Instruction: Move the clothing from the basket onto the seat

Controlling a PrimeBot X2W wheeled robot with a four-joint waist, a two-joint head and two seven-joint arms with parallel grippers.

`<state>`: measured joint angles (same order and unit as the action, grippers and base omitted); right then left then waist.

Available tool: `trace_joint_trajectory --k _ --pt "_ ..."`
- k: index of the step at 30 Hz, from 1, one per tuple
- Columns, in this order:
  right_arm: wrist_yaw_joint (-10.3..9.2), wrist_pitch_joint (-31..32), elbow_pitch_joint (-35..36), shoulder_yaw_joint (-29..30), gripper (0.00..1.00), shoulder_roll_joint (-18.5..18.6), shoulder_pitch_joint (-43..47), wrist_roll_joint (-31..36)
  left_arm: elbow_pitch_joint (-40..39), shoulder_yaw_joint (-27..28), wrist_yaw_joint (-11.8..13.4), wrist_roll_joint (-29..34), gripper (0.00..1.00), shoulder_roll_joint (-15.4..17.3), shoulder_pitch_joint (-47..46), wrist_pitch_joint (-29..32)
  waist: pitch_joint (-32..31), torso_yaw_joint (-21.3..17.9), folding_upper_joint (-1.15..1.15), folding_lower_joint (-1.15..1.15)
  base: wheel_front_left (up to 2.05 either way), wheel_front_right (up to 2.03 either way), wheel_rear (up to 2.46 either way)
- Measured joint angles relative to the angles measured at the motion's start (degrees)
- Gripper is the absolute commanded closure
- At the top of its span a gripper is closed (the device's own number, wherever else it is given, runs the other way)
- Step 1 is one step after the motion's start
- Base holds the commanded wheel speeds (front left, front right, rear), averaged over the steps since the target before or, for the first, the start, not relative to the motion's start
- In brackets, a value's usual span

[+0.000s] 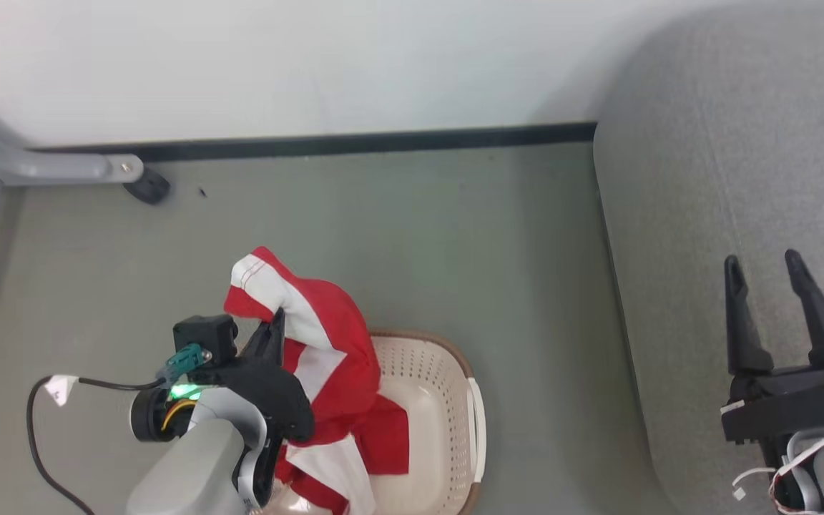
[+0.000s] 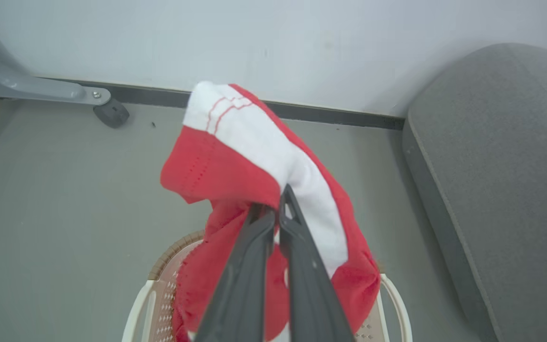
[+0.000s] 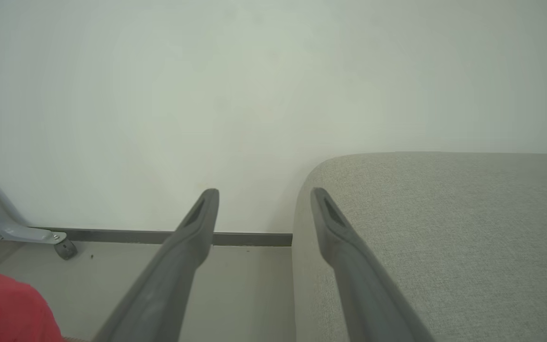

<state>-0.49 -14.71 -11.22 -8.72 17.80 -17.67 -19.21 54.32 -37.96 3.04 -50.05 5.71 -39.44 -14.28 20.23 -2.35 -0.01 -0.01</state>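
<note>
The left hand (image 2: 273,205) has its two dark fingers pressed together on the soft red fabric garment with white panels (image 1: 337,336), which hangs above the cream-white perforated plastic basket with a brown rim (image 1: 448,386) standing on the grey floor (image 1: 455,236). The right hand (image 1: 761,259) is wide open and holds nothing. It is over the large grey woven-fabric sofa (image 1: 727,143), well apart from the basket.

White wall (image 1: 312,57), grey floor (image 1: 455,250)
</note>
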Motion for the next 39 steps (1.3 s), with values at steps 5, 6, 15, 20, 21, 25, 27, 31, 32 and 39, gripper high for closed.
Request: trace_joint_trajectory --k 5,6,15,20,21,25,27,31,32,39 --pt "0.00 0.0 -0.4 -0.6 0.00 -0.8 1.6 0.0 -5.6 1.6 0.1 1.6 1.00 1.3 0.6 0.0 -3.7 0.8 0.00 0.00 0.00 0.00 0.00" --pt "0.00 0.0 -0.4 -0.7 0.00 -0.9 2.0 0.0 -6.9 2.0 0.1 1.9 1.00 1.5 1.1 0.0 -4.4 0.9 0.00 0.00 0.00 0.00 0.00" --pt "0.00 0.0 -0.8 -1.6 0.00 -1.8 5.1 0.0 -18.2 3.9 0.5 5.5 1.00 2.9 5.0 0.0 -9.5 1.5 0.00 0.00 0.00 0.00 0.00" --pt "-0.01 0.0 -0.9 -2.3 0.00 -2.2 6.6 -0.1 -24.0 4.0 0.5 7.7 1.00 3.5 7.9 0.0 -11.6 1.4 0.00 0.00 0.00 0.00 0.00" --pt "-0.01 0.1 -0.9 -2.4 0.00 -2.3 7.0 -0.1 -25.2 3.9 0.4 8.1 1.00 3.6 8.5 0.0 -12.0 1.3 0.00 0.01 0.00 0.00 0.00" --pt "-0.01 0.1 -0.6 -2.7 0.00 -2.5 8.1 -0.3 -29.4 3.4 -0.1 8.9 1.00 3.8 10.1 0.0 -13.1 0.9 0.00 0.01 0.00 0.00 0.00" --pt "-0.01 0.5 -0.5 -2.9 0.00 -2.6 8.4 -0.3 -31.1 2.6 -0.7 9.4 1.00 3.9 10.7 0.0 -13.5 0.6 0.00 0.01 0.00 0.00 0.00" --pt "-0.01 0.6 -0.1 -3.6 0.00 -3.1 9.5 -0.3 -34.2 1.5 -1.1 10.9 1.00 4.1 11.9 0.0 -14.3 0.1 0.00 0.01 0.00 0.00 0.00" --pt "-0.01 0.6 0.2 -4.1 0.00 -3.3 10.3 -0.3 -35.4 0.7 -1.6 11.0 1.00 4.3 12.1 0.0 -14.6 -0.2 0.00 0.01 0.00 0.00 0.00" --pt "-0.01 1.1 1.1 -5.3 0.00 -4.0 12.7 -0.3 -38.8 -1.9 -2.6 11.8 1.00 4.2 13.6 0.0 -15.6 -0.6 0.00 0.01 0.00 0.00 0.00"
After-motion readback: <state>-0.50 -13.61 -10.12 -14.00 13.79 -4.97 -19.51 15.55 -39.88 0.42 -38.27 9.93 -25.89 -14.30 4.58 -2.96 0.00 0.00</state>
